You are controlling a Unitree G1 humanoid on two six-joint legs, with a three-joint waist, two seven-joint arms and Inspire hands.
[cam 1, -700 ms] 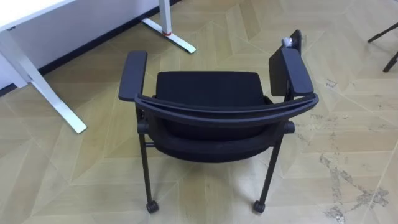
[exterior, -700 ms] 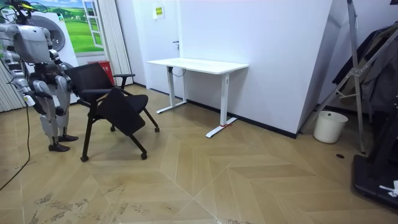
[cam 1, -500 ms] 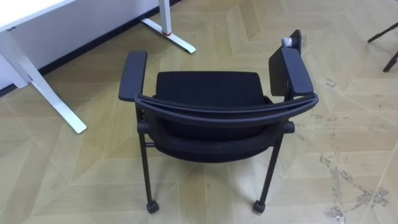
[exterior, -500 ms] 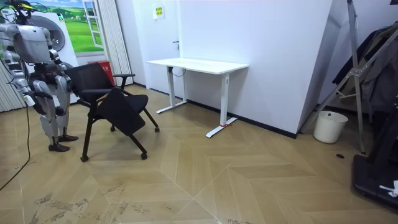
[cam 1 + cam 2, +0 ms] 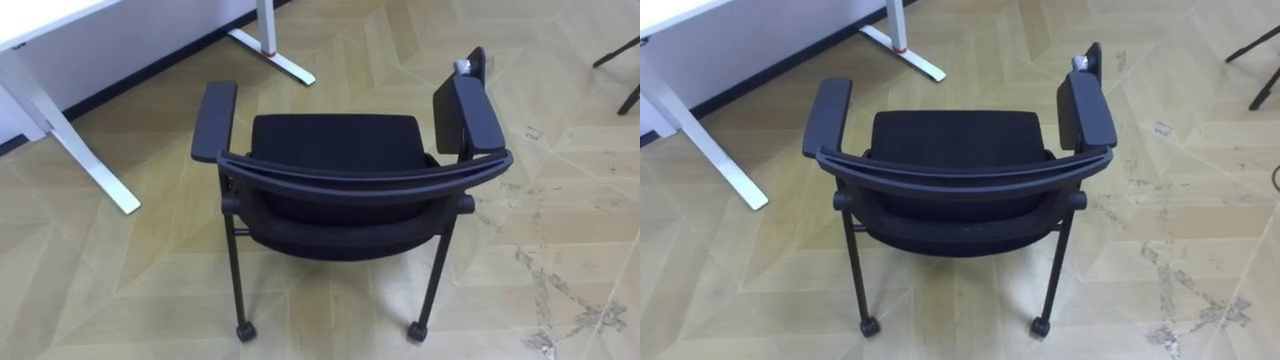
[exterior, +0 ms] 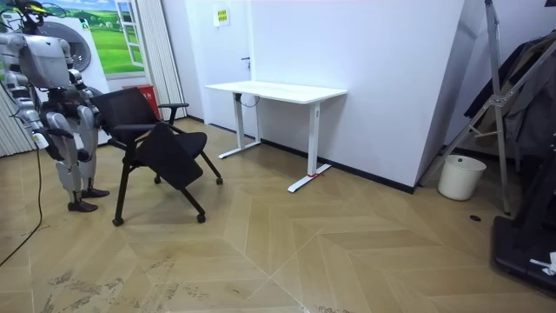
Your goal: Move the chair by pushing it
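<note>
Black chair (image 5: 335, 150) sits mid-frame in the eye views, seen from behind and above: curved backrest nearest the camera, padded seat beyond it, one armrest on each side. It stands on the wood parquet floor (image 5: 120, 270) on thin dark legs, with casters at the two near legs at the bottom of the frame. White desk (image 5: 35, 22) is in the upper left corner, and its white legs and feet are at the left side and the top edge, well apart from the chair. Pale scuff marks (image 5: 545, 285) spread over the floor at the lower right.

In the room view the robot stands at the far left, just behind the chair back, upright and facing it. The desk is against the white wall at centre and a white bucket (image 6: 460, 176) is at the right. Right robot hand (image 6: 36, 136) hangs low beside its hip and left robot hand (image 6: 89, 127) is close to the chair back. Cannot tell for either whether it is apart, together or clamped on anything.
</note>
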